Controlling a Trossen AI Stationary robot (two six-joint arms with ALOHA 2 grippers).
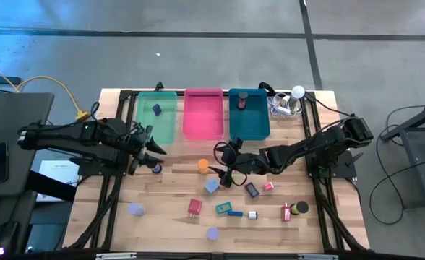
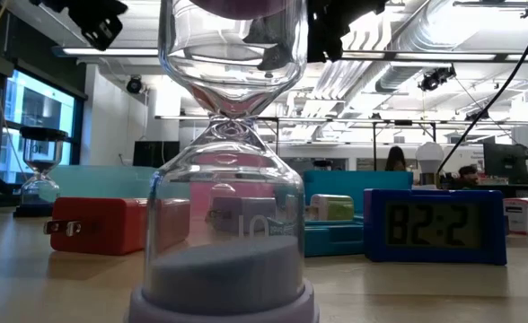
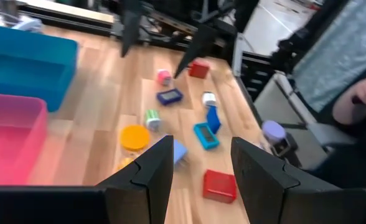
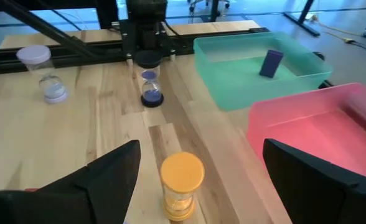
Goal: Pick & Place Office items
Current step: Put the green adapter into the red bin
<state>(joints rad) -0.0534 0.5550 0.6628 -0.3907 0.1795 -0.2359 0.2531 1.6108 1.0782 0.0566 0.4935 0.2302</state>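
Small office items lie scattered on the wooden table: an orange-capped hourglass (image 1: 203, 166) (image 4: 182, 180), a black-capped hourglass (image 1: 157, 167) (image 4: 150, 81), lavender-capped ones (image 1: 135, 209) (image 2: 228, 179), a red plug block (image 1: 194, 208), teal (image 1: 222, 208) and light blue (image 1: 212, 185) blocks, and a small dark clock (image 1: 251, 190). My right gripper (image 1: 218, 162) (image 4: 200, 149) is open above the table, just right of the orange hourglass, which stands ahead of its fingers. My left gripper (image 1: 153, 144) (image 3: 201, 146) is open, holds nothing, and hovers just in front of the green tray's near end.
Green (image 1: 170, 123), pink (image 1: 203, 126) and teal (image 1: 250, 130) trays stand side by side at the far edge. The green one holds a dark blue block (image 1: 157, 109), the teal one a dark-capped piece (image 1: 243, 97). A white ball with cables (image 1: 297, 92) sits far right.
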